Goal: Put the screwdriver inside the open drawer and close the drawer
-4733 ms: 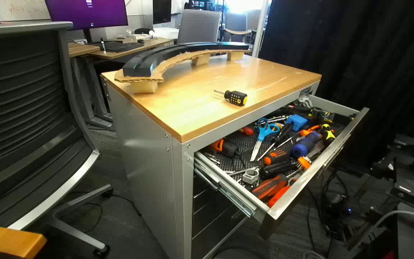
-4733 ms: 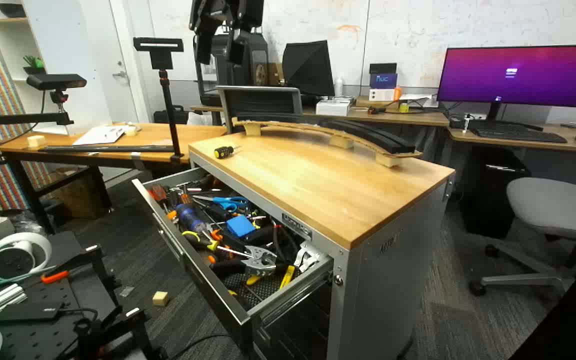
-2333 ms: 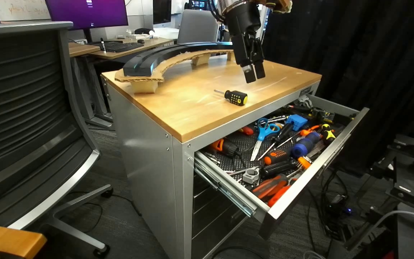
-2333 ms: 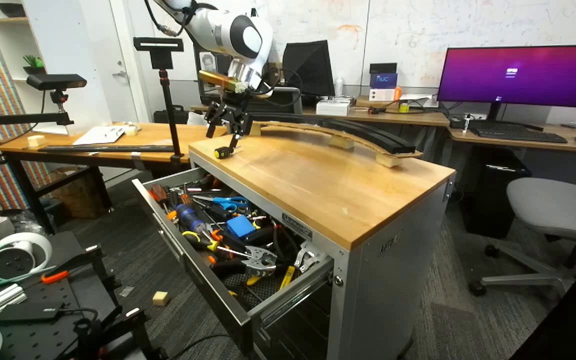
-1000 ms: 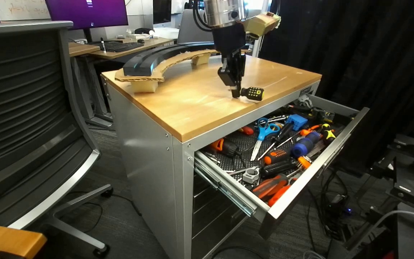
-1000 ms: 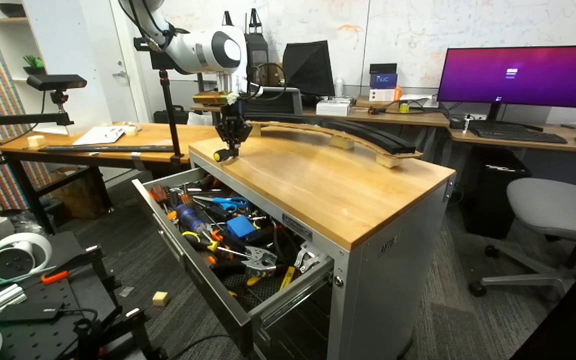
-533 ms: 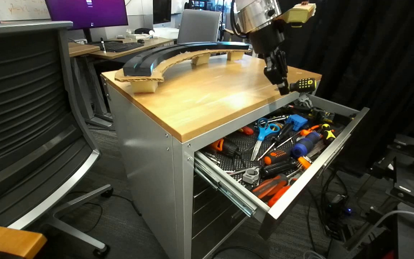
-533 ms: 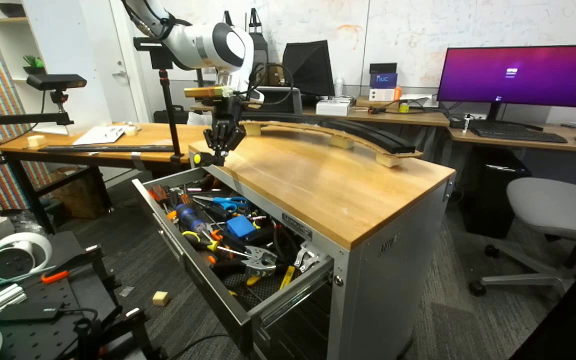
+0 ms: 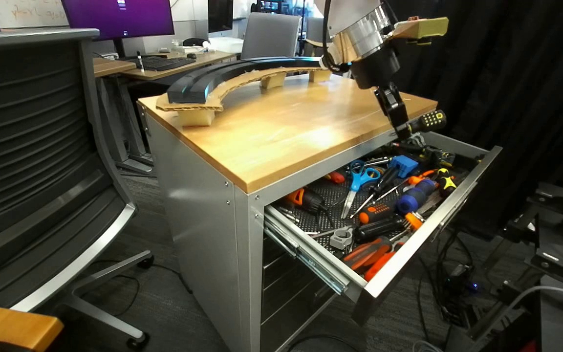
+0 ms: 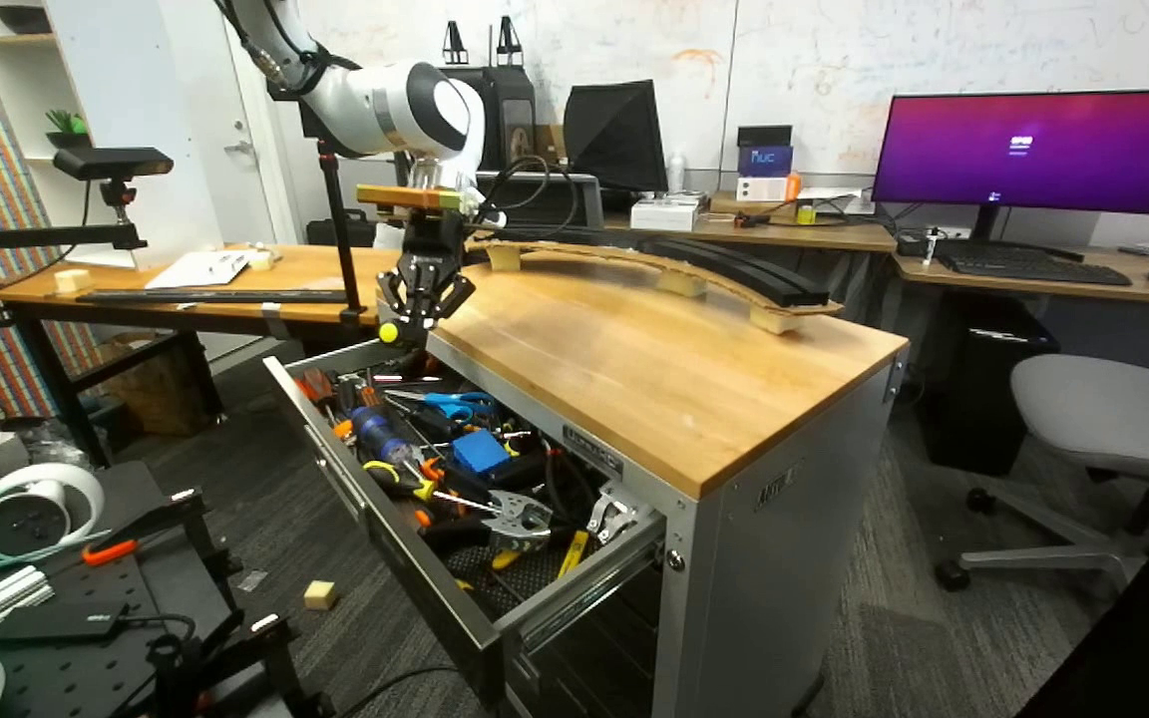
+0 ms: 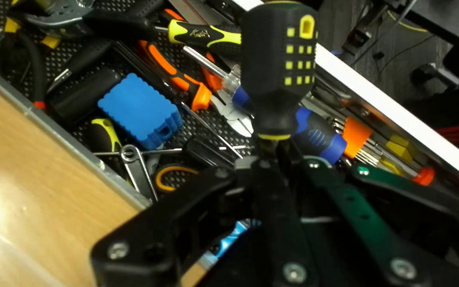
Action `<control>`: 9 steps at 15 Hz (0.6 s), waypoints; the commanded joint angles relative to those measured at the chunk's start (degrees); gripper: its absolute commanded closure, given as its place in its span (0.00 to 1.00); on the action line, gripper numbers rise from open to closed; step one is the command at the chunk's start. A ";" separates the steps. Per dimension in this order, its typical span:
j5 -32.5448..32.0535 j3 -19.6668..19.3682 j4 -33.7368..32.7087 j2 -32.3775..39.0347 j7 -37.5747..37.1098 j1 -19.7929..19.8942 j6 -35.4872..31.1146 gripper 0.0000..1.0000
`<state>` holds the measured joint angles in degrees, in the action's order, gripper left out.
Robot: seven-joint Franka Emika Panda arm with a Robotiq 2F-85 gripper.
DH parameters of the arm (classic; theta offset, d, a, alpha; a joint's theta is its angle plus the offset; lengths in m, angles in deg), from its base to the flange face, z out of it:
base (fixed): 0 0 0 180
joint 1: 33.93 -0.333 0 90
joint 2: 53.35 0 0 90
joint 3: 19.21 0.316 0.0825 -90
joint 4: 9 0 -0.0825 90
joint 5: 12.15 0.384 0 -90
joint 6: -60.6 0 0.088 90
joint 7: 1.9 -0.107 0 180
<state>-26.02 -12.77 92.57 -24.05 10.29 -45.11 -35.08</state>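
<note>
A wooden top [image 11: 34,223] lies at eight o'clock in my wrist view, a blue block [image 11: 140,109] at ten among loose tools [image 11: 201,95], as my gripper [image 11: 275,153] pinches the stubby black screwdriver [image 11: 277,67], handle pointing toward twelve, above the open drawer [image 11: 357,82], whose pale front rim [image 11: 397,114] slants from twelve to three

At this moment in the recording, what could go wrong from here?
The screwdriver is pinched by its thin shaft in the hand, handle jutting free, so it might twist or slip. The drawer is crowded: dropped onto the blue block, the screwdriver could sit high and catch on closing.
</note>
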 commanded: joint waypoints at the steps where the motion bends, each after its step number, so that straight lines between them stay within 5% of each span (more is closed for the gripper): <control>1: -6.50 1.45 -1.74 2.14 5.12 -1.47 2.12 0.93; 3: -9.47 1.93 -2.66 3.67 6.01 -2.33 2.14 0.92; 4: -10.57 2.07 -3.11 4.27 6.15 -2.78 2.22 0.67; 5: -11.46 2.18 -3.47 4.74 6.21 -3.13 2.04 0.67; 9: -11.49 2.75 -0.19 2.48 5.74 -3.12 1.55 0.37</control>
<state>-36.67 -10.48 91.58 -19.90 14.99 -48.53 -34.87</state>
